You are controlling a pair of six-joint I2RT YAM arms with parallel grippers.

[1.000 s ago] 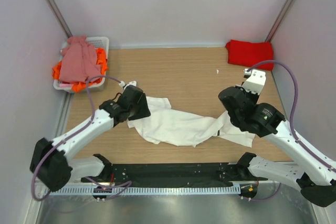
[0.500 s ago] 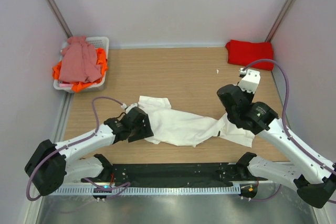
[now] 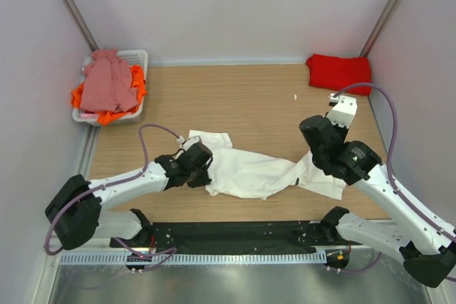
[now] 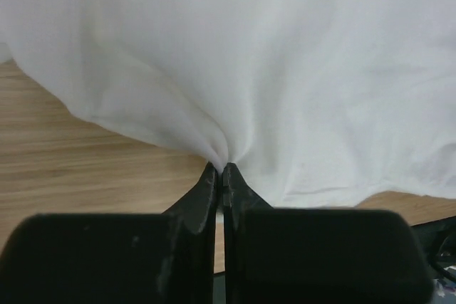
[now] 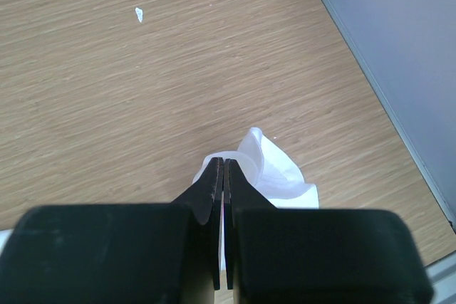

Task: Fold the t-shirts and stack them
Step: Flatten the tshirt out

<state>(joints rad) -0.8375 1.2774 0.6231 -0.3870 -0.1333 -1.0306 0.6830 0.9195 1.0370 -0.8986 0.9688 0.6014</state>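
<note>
The arms are working on spreading the white t-shirt, which is lying bunched toward 6 o'clock on the surface. The left gripper is pinching its 9 o'clock edge, jaws tight on cloth. The right gripper is likewise clamping the 3 o'clock end. The next move is probably calling for pulling apart to flatten it.

Change entry: left gripper, moved and closed.
It has gone from the far-left corner of the white t-shirt to the shirt's near-left edge. Its jaws, apart before, now pinch a fold of cloth. The far-left corner is now uncovered, and the near-left lobe is hidden under the gripper.
</note>
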